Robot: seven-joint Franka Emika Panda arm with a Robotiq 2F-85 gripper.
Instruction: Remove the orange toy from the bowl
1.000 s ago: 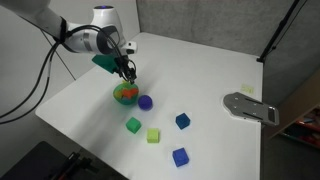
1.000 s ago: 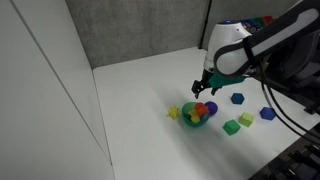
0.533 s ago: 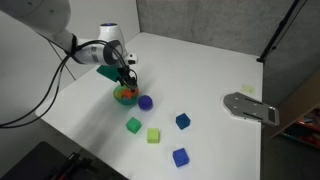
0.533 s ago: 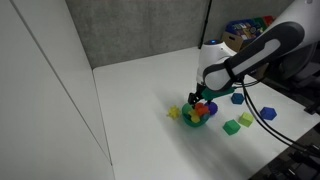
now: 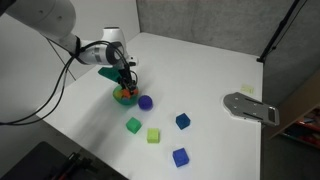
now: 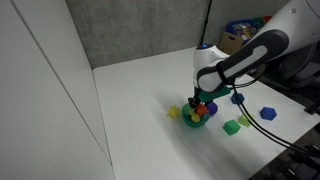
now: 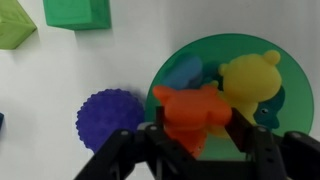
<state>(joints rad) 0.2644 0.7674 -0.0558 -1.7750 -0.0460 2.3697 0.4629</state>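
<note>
Orange toy (image 7: pixel 195 112) lies in the bowl (image 7: pixel 290 60), against a yellow figure (image 7: pixel 252 78) and a blue piece (image 7: pixel 185 72) — so the wrist view shows. The gripper (image 7: pixel 203 140) straddles it, a jaw at each flank; whether they pinch yet I cannot tell. I judge this the grasp step, with a straight lift to follow (the purple ball (image 7: pixel 110 120) sits just beside the bowl).

In an exterior view the gripper (image 5: pixel 126 84) is down at the bowl (image 5: pixel 124 97), well in from the table (image 5: pixel 200 70) edges, with the coloured blocks (image 5: pixel 153 135) apart.

In an exterior view, bare table (image 6: pixel 140 100) opens beside the bowl (image 6: pixel 197 119) — room to set down.
</note>
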